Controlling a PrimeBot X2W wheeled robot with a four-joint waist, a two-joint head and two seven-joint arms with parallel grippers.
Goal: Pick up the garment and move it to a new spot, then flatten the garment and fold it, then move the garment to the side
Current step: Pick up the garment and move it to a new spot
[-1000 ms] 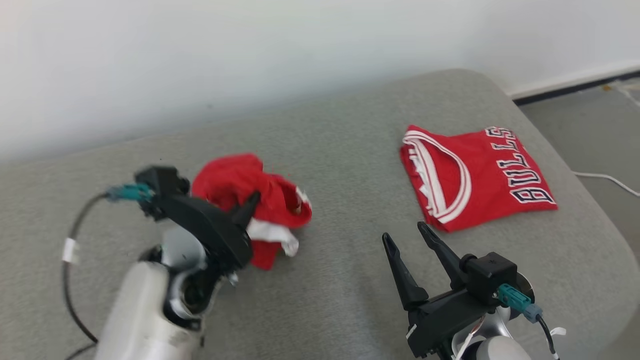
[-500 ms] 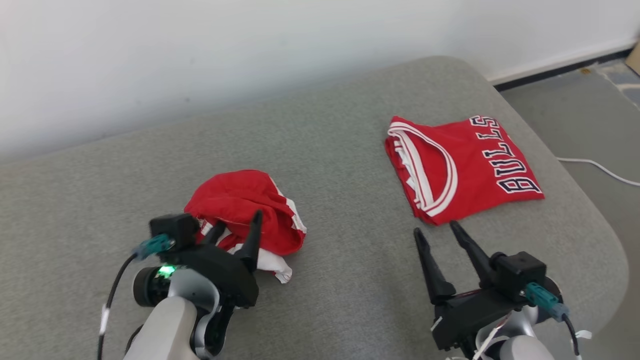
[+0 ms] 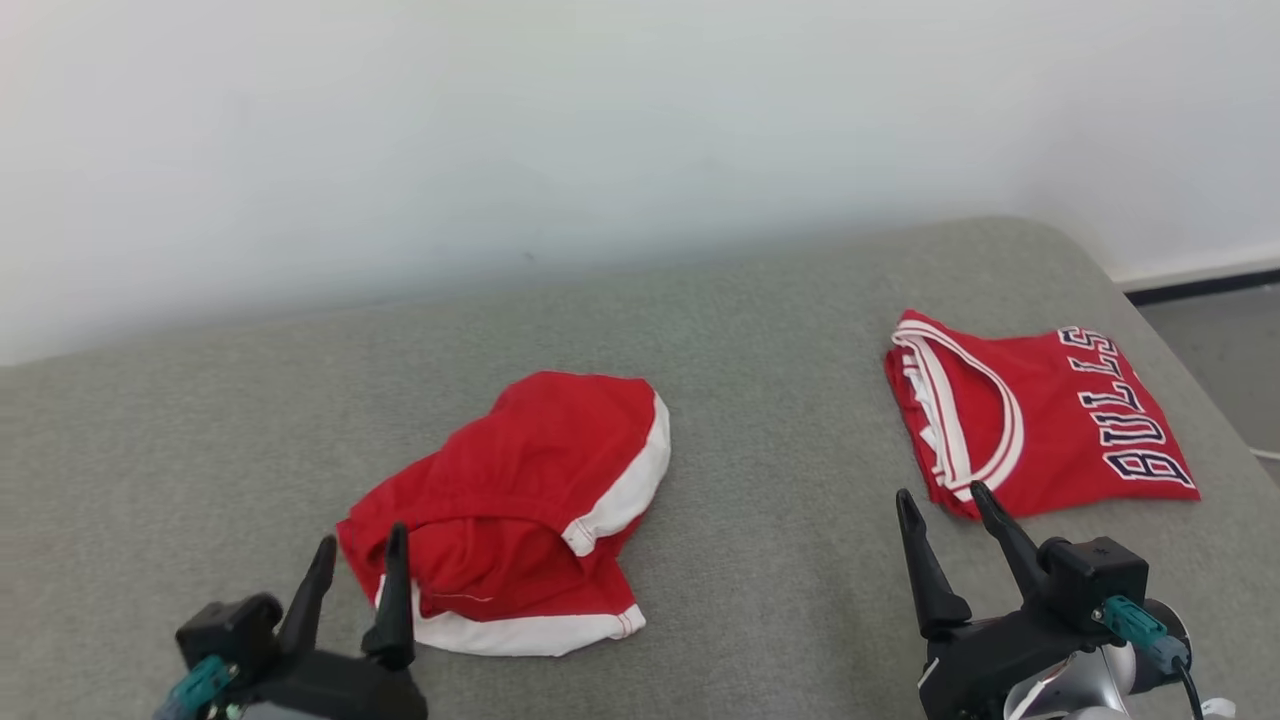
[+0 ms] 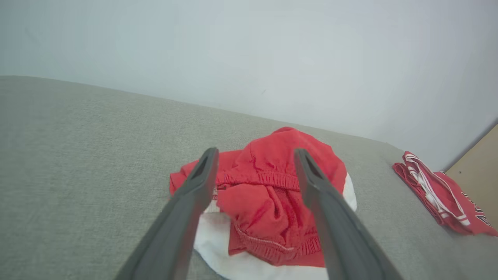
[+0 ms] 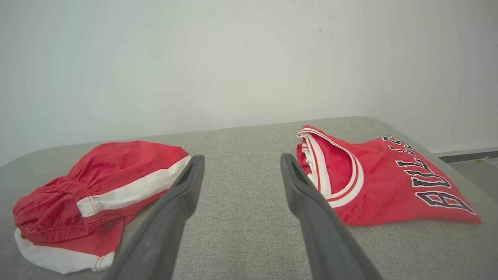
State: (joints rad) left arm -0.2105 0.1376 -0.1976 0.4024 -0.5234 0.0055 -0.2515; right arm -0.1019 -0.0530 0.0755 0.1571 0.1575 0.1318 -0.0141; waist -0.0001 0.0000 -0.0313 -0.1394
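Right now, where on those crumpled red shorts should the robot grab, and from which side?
Probably the gathered elastic waistband of the red shorts: it bunches up as a raised ridge off the grey cushion, easy to pinch. Come from the near side, where the open left end effector faces it.
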